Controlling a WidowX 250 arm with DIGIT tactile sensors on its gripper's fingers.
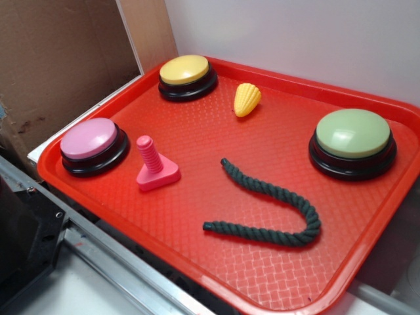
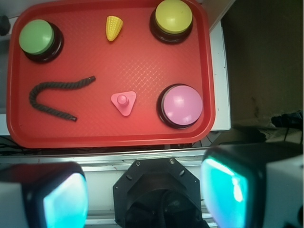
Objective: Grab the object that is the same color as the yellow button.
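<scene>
Nearest the camera in the wrist view, the gripper [image 2: 145,197] hangs outside the near edge of the red tray [image 1: 197,256], well apart from everything on it. Its two fingers [image 2: 64,199] show only as blurry, glowing blue-green shapes at the bottom corners, cut off by the picture edge. They are spread wide with nothing between them.

Close to the tray's near edge lies a dark green rope [image 1: 275,210], bent like a hook. Beside it, toward the left edge, a pink screw toy [image 1: 154,167] stands upright on its flat base. A pink button [image 1: 92,144] sits just beside the screw toy, in the near left corner.

At the right edge sits a pale green button [image 1: 353,141]. The middle of the tray is bare, so it has lots of open room.

Farther back lies the small yellow corn [image 1: 247,100], on its side near the far edge. Nothing touches it. The yellow button [image 1: 187,75] sits near it in the far left corner. Past the tray's left side, brown cardboard [image 1: 59,59] stands up, cut off by the picture edge.
</scene>
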